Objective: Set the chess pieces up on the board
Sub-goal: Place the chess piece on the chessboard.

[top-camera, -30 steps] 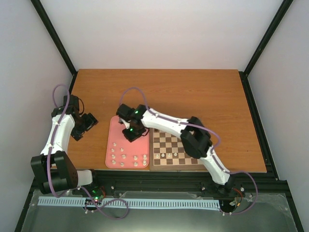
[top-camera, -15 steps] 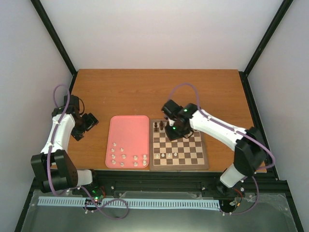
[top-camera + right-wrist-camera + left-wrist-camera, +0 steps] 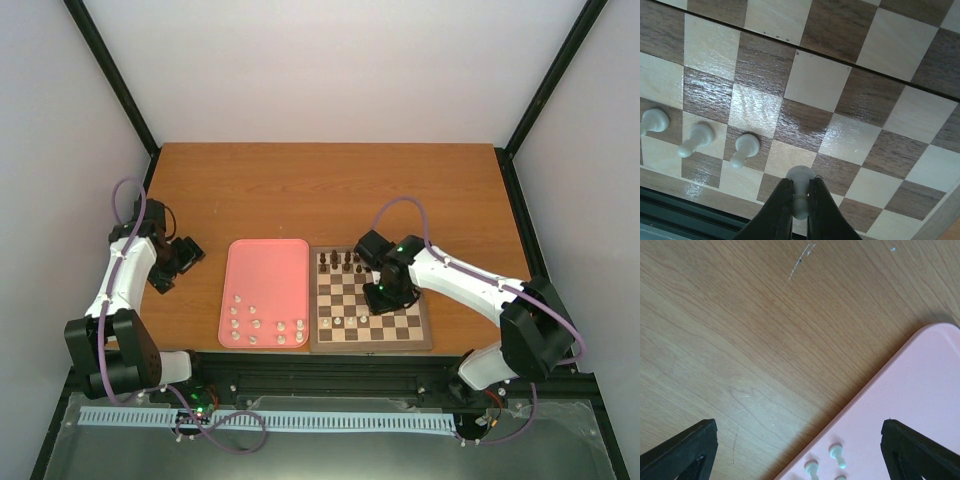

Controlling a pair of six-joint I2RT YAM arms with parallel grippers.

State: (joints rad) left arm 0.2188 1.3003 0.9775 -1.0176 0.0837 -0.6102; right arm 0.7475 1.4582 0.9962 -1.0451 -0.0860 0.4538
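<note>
Right gripper (image 3: pixel 385 293) swung from pink tray (image 3: pixel 266 270) to over board (image 3: pixel 372 346), near rows. Jaws clamped on white pawn (image 3: pixel 800 176). Four placed pawns (image 3: pixel 744 149) alongside. Lower straight onto next empty square in that row, release gently. Left gripper (image 3: pixel 800 440) spread, empty, well left of board.

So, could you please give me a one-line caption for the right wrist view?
Right gripper holding a white chess piece over the board, near three white pawns standing on it.

Bright even light, glossy glare on the board (image 3: pixel 755 107), soft shadows
</note>
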